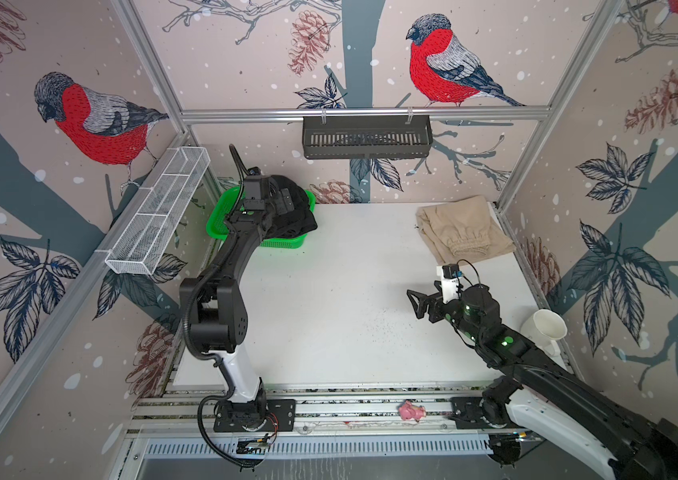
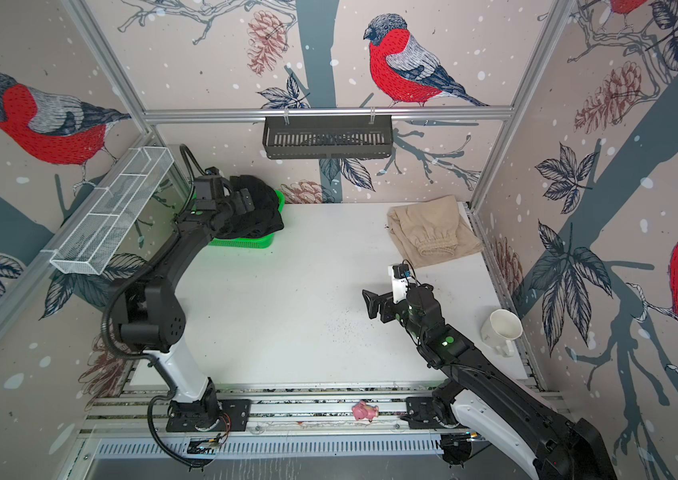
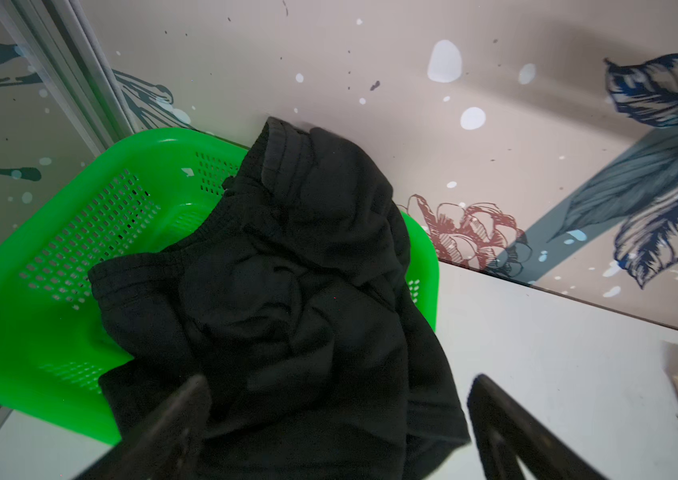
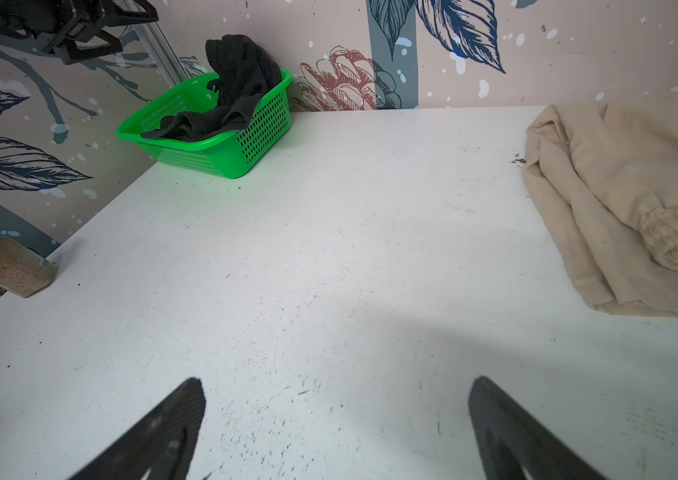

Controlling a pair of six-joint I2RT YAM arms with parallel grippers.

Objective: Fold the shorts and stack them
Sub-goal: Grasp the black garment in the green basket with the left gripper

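The black shorts (image 3: 287,291) are lying crumpled in a green basket (image 3: 38,291) that is sitting in the far left corner of the table (image 1: 329,311). One part of them is hanging over the basket's rim and another is leaning up against the back wall. The left gripper (image 3: 337,386) is hanging just above these shorts with its jaws spread wide and gripping nothing. In the left wrist view one finger (image 3: 187,399) is showing in front of the black cloth, and I cannot tell whether it is touching. The beige shorts (image 1: 462,232) are resting in the far right corner of the table, folded into a loose flat bundle, with the gathered waistband facing the front edge. The right gripper (image 1: 415,305) is hovering over bare table toward the right side, well apart from both pairs. It is pointing toward the left edge, and its jaws are also standing fully apart and holding nothing. A white mug (image 1: 545,328) is standing upright at the right edge of the table. A small jar (image 4: 9,266) is standing upright at the left edge.
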